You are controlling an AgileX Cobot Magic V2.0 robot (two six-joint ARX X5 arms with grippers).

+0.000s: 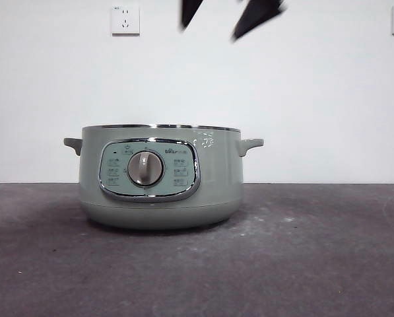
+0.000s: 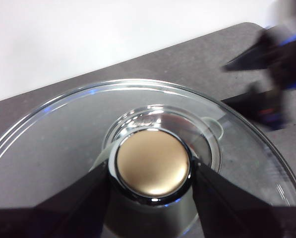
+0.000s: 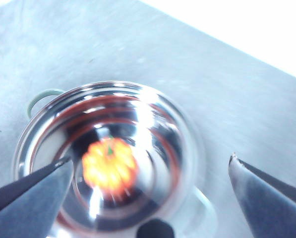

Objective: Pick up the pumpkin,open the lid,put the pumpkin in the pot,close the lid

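The sage-green pot [image 1: 160,178] stands on the dark table with no lid on it. In the right wrist view the orange pumpkin [image 3: 110,166] lies on the shiny bottom inside the pot [image 3: 155,124]. My right gripper [image 3: 150,159] is open and empty, high above the pot. My left gripper [image 2: 151,171] is shut on the lid's round knob [image 2: 152,158] and holds the clear glass lid [image 2: 53,134] up in the air, out of the front view. Two black tips [image 1: 256,16] show at the top edge of the front view.
The other arm's gripper [image 2: 269,74] shows blurred beside the held lid in the left wrist view. A white wall with sockets [image 1: 125,20] stands behind the table. The dark table [image 1: 315,251] stretches to either side of the pot.
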